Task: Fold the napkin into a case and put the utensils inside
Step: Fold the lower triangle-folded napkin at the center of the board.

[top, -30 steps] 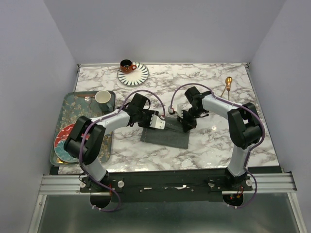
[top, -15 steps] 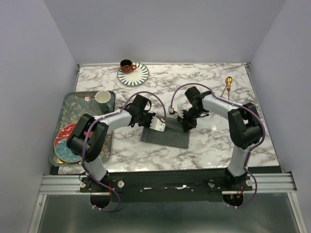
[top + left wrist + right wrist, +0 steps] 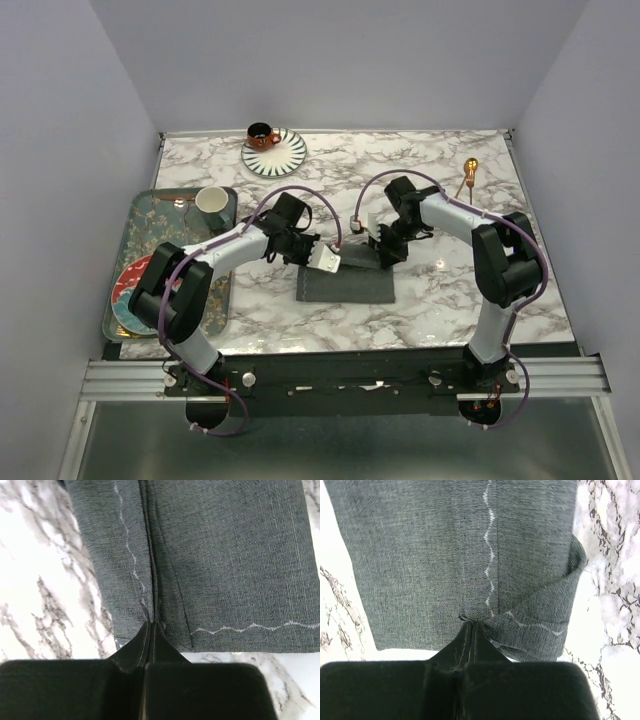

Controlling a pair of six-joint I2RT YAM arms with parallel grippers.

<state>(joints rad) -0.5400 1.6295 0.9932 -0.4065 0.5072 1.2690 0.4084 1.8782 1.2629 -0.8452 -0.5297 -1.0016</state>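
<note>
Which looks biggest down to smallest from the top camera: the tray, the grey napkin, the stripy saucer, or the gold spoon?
1. tray
2. napkin, folded up
3. saucer, only a little smaller than the napkin
4. spoon, the smallest by far

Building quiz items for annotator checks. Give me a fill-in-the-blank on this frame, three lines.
1. The left gripper and right gripper are both ___ on the napkin.
2. One gold utensil lies near the far ___ corner of the table.
3. The cup on the striped saucer is ___ in colour.

Missing words: shut; right; orange.
</note>
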